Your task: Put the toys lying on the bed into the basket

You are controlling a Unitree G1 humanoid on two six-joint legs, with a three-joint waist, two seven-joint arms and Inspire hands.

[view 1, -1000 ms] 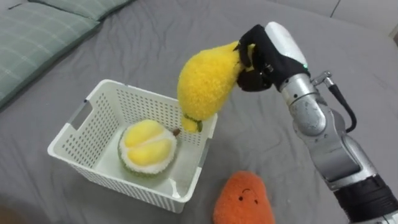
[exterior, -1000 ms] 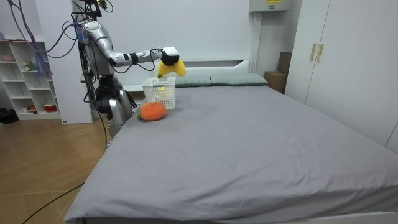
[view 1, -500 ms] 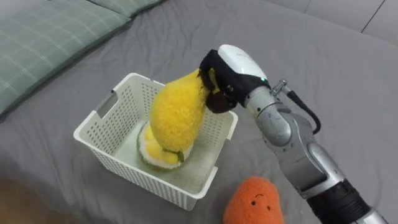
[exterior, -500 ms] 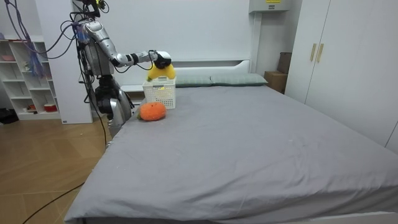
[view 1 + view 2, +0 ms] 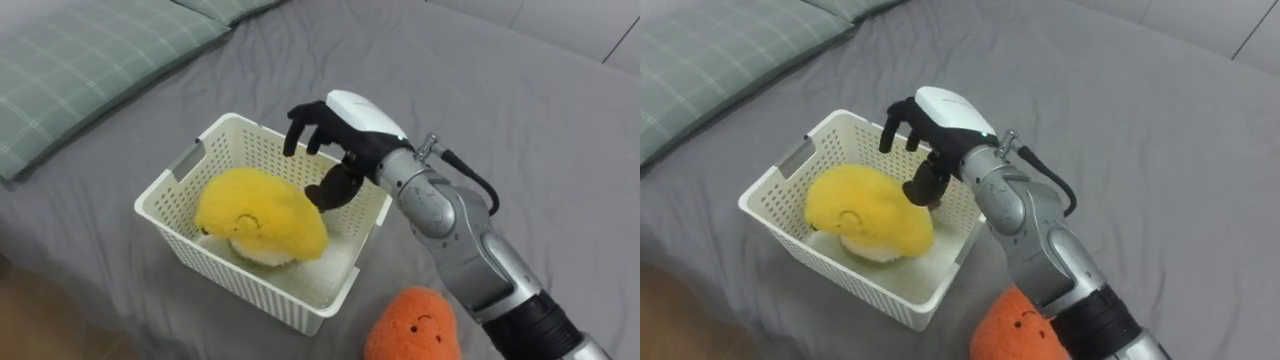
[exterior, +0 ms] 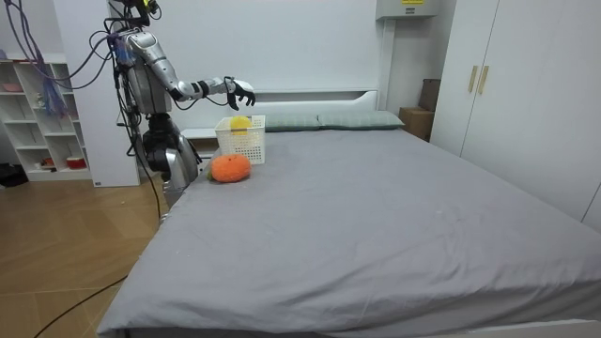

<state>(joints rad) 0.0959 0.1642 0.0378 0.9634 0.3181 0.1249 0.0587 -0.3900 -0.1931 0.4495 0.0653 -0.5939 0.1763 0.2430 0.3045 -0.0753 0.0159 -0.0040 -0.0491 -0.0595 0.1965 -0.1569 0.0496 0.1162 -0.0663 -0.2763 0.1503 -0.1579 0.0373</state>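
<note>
Left to right: a green checked pillow (image 5: pixel 85 55) lies at the upper left on the bed (image 5: pixel 540 110), its fabric soft and faintly creased. Beside it stands a white plastic basket (image 5: pixel 235 285) – rectangular, with perforated lattice walls and a slotted handle in its left end. Inside lies the yellow plush toy (image 5: pixel 258 208), a rounded, fuzzy form with a small stitched face, lying across the basket's floor; a paler plush shape (image 5: pixel 265 257) shows beneath its lower edge. Over the basket's far right rim hovers the right hand (image 5: pixel 345 118), dark fingers spread and loosely bent, holding nothing and clear of the yellow toy. Its metal forearm runs down to the lower right. Just outside the basket's near right corner sits an orange plush toy (image 5: pixel 415 325), round and fuzzy, with a stitched face, resting on the sheet.

The bed is covered by a smooth grey sheet. In the room view the robot stands at the bed's corner on the room view's left, arm reaching over the basket; white shelves (image 6: pixel 38 122) stand behind it, a wooden floor (image 6: pixel 66 263) lies below, and pale wardrobe doors (image 6: pixel 512 84) close the room view's right.
</note>
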